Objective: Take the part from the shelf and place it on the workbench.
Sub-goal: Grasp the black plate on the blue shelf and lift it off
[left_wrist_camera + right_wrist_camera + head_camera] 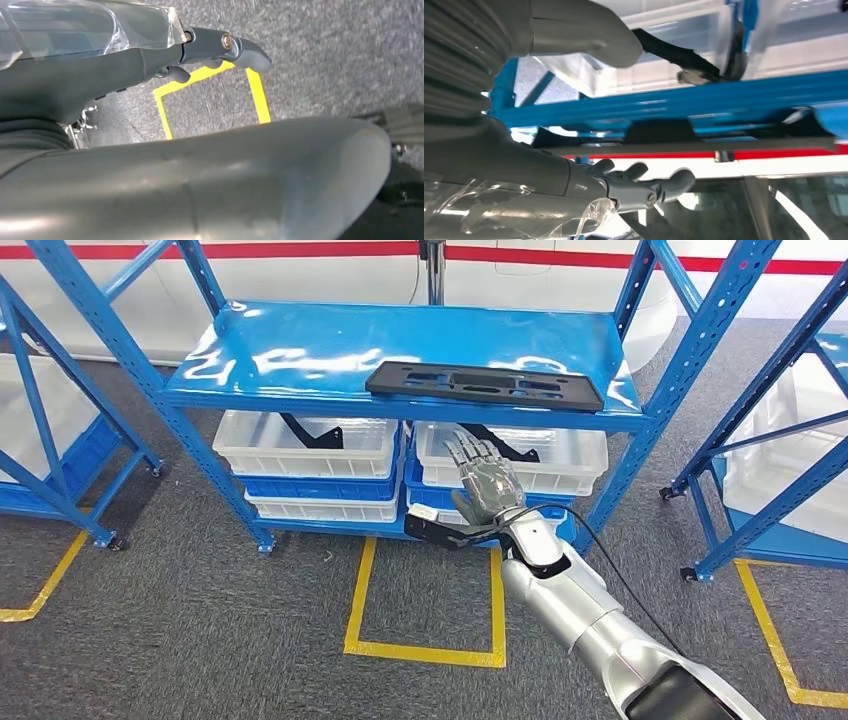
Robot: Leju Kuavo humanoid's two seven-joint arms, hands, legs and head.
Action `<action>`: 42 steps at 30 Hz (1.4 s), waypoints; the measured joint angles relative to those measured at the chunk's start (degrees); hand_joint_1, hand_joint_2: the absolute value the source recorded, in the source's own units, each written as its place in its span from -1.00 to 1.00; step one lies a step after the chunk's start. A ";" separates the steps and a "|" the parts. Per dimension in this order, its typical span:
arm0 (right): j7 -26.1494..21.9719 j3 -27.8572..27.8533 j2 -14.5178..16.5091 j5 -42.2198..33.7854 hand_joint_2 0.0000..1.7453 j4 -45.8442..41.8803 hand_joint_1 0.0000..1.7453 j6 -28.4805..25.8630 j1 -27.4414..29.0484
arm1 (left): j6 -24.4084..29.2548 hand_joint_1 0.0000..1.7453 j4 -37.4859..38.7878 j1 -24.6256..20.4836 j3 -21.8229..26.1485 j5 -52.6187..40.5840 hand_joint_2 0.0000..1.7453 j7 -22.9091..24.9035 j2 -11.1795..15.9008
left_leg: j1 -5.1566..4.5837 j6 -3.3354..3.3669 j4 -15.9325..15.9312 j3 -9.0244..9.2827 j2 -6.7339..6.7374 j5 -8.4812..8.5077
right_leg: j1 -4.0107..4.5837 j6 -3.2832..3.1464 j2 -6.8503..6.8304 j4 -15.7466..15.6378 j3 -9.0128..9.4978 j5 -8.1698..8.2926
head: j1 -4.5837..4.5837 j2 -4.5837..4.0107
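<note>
A long flat black part with cut-outs lies on the top board of the blue shelf, near its front right edge. My right hand is raised in front of the shelf, just below that board, fingers spread and holding nothing. In the right wrist view the same hand reaches toward the shelf's blue front rail, with the black part seen edge-on beyond the thumb and fingers. My left hand hangs over the grey carpet, its fingers stretched out and empty.
Under the top board stand white bins with black pieces in them. Yellow tape marks a box on the carpet before the shelf. More blue racks stand at the left and right.
</note>
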 joint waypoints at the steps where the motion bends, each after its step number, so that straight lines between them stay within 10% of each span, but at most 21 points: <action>1: 0.10 0.01 -0.08 0.01 1.00 0.07 -1.00 -0.10 -0.01 | -0.01 -1.00 0.01 0.03 0.00 -0.04 -1.00 0.04 0.02 | 0.03 -0.21 -0.07 0.03 0.03 -0.08 | 0.06 -0.21 0.07 0.01 -0.05 -0.03 | 0.00 0.00; 5: 0.79 0.01 -0.26 0.50 1.00 0.21 -1.00 -0.48 -0.36 | -0.08 -1.00 0.01 -0.02 -0.01 -0.16 -1.00 0.04 0.01 | 0.41 -1.43 4.71 -2.17 0.21 -2.91 | -0.29 -1.34 0.20 -0.21 0.58 -0.28 | -0.01 0.01; 8: 1.49 0.01 -0.39 1.35 1.00 0.26 -1.00 -0.51 -0.30 | -0.07 -1.00 0.01 0.01 -0.01 -0.32 -1.00 0.07 0.00 | 0.55 -1.98 17.98 -9.72 0.21 -7.54 | -0.17 -1.82 0.23 -0.19 0.92 -0.72 | -0.02 0.00; 10: 1.70 0.01 -0.56 1.94 1.00 0.39 -1.00 -0.56 -0.23 | -0.11 -1.00 0.01 0.17 -0.02 -0.59 -1.00 0.08 0.00 | 0.54 -1.94 20.61 -12.20 0.21 -6.96 | -0.07 -1.87 0.30 -0.18 1.23 -1.07 | -0.02 0.00; 15: 1.77 0.01 -0.66 2.88 1.00 0.49 -1.00 -1.16 -0.55 | -0.20 -1.00 0.12 0.05 -0.02 -1.19 -1.00 -0.07 0.17 | -0.17 -0.07 0.87 -3.49 0.36 2.94 | 0.11 -1.46 0.61 -0.24 2.61 -2.23 | -0.01 0.00; 21: 2.41 0.01 -0.65 4.91 1.00 0.49 -1.00 -2.99 -1.05 | -0.24 -1.00 0.25 -0.02 -0.02 -1.27 -1.00 -0.11 0.16 | -0.22 0.57 -0.50 -2.05 0.53 2.47 | 0.04 -0.13 0.73 1.36 2.61 -4.10 | -0.01 0.02; 25: 2.64 0.00 -0.76 5.99 1.00 0.49 -1.00 -3.43 -1.18 | -0.27 -1.00 0.25 -0.08 -0.02 -1.24 -1.00 -0.10 0.15 | 0.41 1.22 -0.55 -1.17 0.53 1.68 | -0.16 1.04 0.29 17.78 -6.47 -10.61 | -0.01 0.00; 27: 2.78 0.02 -0.87 6.76 1.00 0.49 -1.00 -3.49 -1.12 | -0.32 -1.00 0.25 0.11 -0.02 -1.23 -1.00 -0.10 0.14 | 0.73 0.97 -0.54 -0.64 0.44 1.16 | -0.34 1.22 0.21 21.50 -9.65 -10.23 | 0.00 0.01; 32: 2.66 0.04 -0.79 7.35 1.00 0.20 -1.00 -2.11 -1.39 | -0.39 -1.00 0.32 0.08 -0.01 -1.25 -1.00 -0.10 0.21 | 1.42 -0.73 -0.73 1.73 0.22 -0.68 | -0.77 1.40 -0.10 1.96 -1.24 0.44 | 0.02 0.02; 42: 1.67 0.10 -0.12 7.26 1.00 0.10 -1.00 -0.84 -1.26 | -0.45 -1.00 0.38 -0.04 -0.02 -1.24 -1.00 -0.15 0.32 | 1.47 -1.92 -1.38 2.42 0.28 -1.67 | -0.43 -0.39 0.30 -0.03 -0.10 -0.07 | 0.01 0.00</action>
